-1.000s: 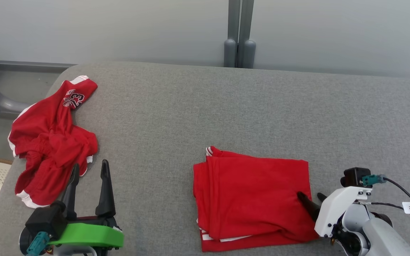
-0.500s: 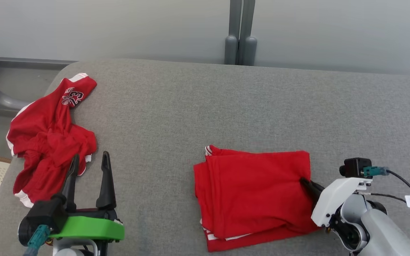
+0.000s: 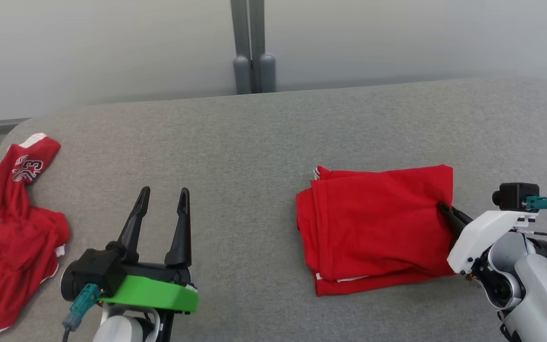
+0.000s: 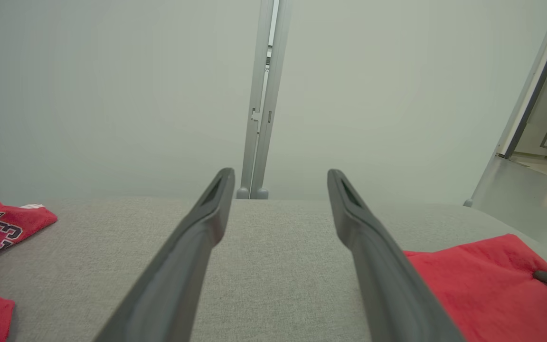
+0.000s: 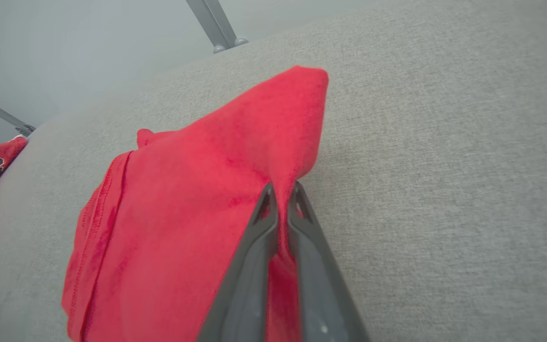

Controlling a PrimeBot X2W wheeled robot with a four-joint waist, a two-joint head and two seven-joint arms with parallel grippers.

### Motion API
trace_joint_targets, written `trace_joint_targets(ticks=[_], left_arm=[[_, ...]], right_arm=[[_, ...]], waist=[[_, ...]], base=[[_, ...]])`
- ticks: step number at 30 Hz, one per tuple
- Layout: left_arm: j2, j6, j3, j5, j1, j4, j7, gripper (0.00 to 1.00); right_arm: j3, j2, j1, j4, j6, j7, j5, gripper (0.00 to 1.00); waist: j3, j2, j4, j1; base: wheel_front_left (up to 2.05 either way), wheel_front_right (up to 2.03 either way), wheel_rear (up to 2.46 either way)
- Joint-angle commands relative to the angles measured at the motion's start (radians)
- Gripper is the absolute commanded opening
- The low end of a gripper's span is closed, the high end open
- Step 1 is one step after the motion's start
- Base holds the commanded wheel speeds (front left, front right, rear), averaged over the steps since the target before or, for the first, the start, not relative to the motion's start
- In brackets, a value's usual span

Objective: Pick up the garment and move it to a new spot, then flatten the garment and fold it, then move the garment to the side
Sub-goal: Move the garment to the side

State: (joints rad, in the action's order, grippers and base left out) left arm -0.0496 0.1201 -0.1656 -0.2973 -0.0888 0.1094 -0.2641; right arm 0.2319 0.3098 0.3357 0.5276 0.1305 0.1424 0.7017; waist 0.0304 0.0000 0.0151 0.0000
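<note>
Though it is folded into a flat stack, the red garment (image 3: 378, 228) puckers at its three o'clock edge, where the right gripper (image 3: 442, 207) pinches the cloth between fingers pressed together. It lies at about four o'clock on the grey cushion (image 3: 254, 142). At eight o'clock the left gripper (image 3: 165, 190) stands spread wide, holding nothing. A crumpled red jersey (image 3: 7, 237) numbered 23 sits at nine o'clock.

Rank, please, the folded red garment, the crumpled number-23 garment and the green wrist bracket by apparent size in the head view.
1. folded red garment
2. crumpled number-23 garment, close behind; the frame edge cuts it off, so unsure
3. green wrist bracket, clearly smallest
</note>
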Motion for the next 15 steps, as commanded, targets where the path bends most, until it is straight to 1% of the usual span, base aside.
trace_joint_targets(ticks=[1,8,12,15], left_arm=[[-0.002,0.001,-0.002,0.0,-0.02,-0.004,0.0,1.0],[-0.002,0.002,-0.028,0.008,-0.046,0.001,0.0,1.0],[-0.002,0.003,-0.043,0.013,-0.055,0.007,0.0,1.0],[-0.003,0.001,-0.034,0.014,-0.059,0.005,0.0,1.0]], right_arm=[[-0.005,0.008,0.016,-0.002,0.0,-0.009,-0.001,0.0],[-0.015,0.009,0.01,-0.007,0.0,-0.03,0.014,0.0],[-0.015,0.005,0.002,-0.008,0.0,-0.044,0.023,0.0],[-0.011,0.002,0.003,-0.011,0.0,-0.052,0.027,0.0]], waist=[[0.019,0.0,-0.102,0.0],[0.051,0.0,-0.235,0.0],[0.066,0.0,-0.289,0.0],[0.075,0.0,-0.32,0.0]], base=[[0.0,0.0,0.0],[0.0,0.0,0.0],[0.0,0.0,0.0],[0.0,0.0,0.0]])
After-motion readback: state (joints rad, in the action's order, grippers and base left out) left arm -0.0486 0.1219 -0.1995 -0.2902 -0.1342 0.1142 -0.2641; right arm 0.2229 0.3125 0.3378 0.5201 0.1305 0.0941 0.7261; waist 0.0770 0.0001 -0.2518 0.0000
